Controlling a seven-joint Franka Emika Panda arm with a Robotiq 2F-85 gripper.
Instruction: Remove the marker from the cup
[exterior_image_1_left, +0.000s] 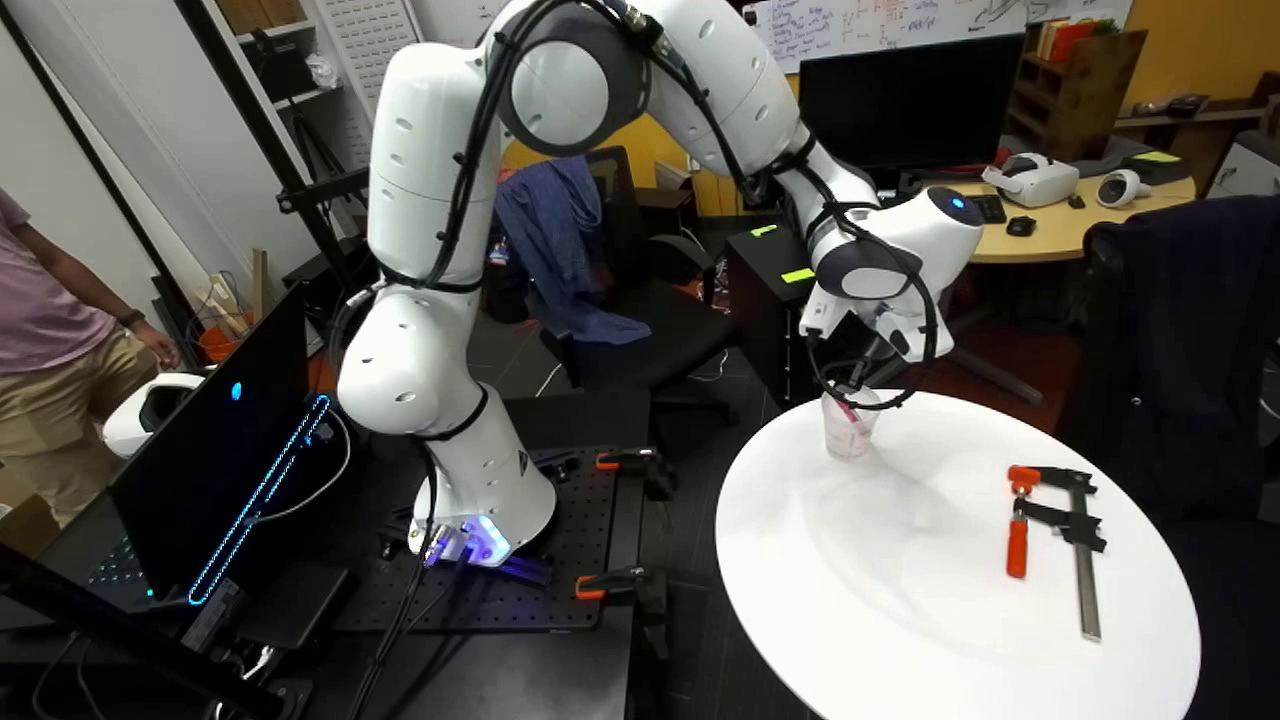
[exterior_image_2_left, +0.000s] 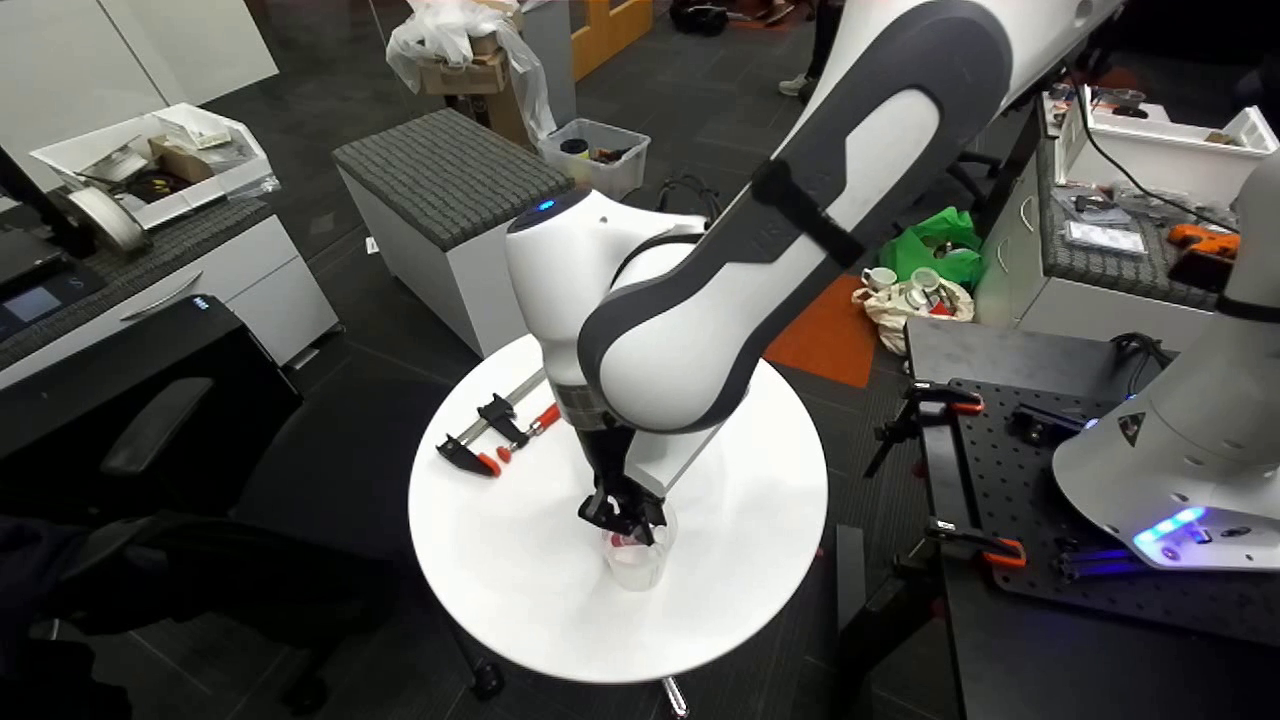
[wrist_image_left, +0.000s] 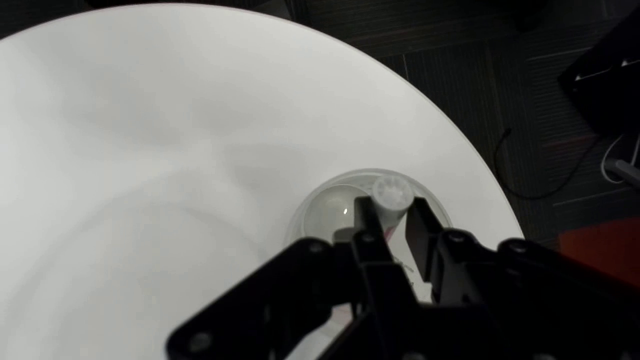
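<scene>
The small translucent whitish cup (exterior_image_1_left: 850, 440) stands upright on the round white table (exterior_image_1_left: 930, 620), near the table's edge. It also shows in an exterior view (exterior_image_2_left: 637, 572) and in the wrist view (wrist_image_left: 345, 178). The marker (wrist_image_left: 391, 194) leans inside the cup; its round greyish-white end faces the wrist camera and a pink stripe shows below. Its pink part shows in both exterior views (exterior_image_1_left: 846, 408) (exterior_image_2_left: 622, 540). My gripper (wrist_image_left: 391, 210) points down at the cup's mouth, its fingertips shut on the marker's upper end from both sides. The fingers hide part of the marker and the cup's near side.
A red-and-black bar clamp (exterior_image_1_left: 1085, 580) lies on the same table, away from the cup; it also shows in an exterior view (exterior_image_2_left: 500, 415). Black chairs (exterior_image_1_left: 640, 330) stand around the table. The robot's base sits on a dark bench (exterior_image_1_left: 560, 670) with clamps at its edge.
</scene>
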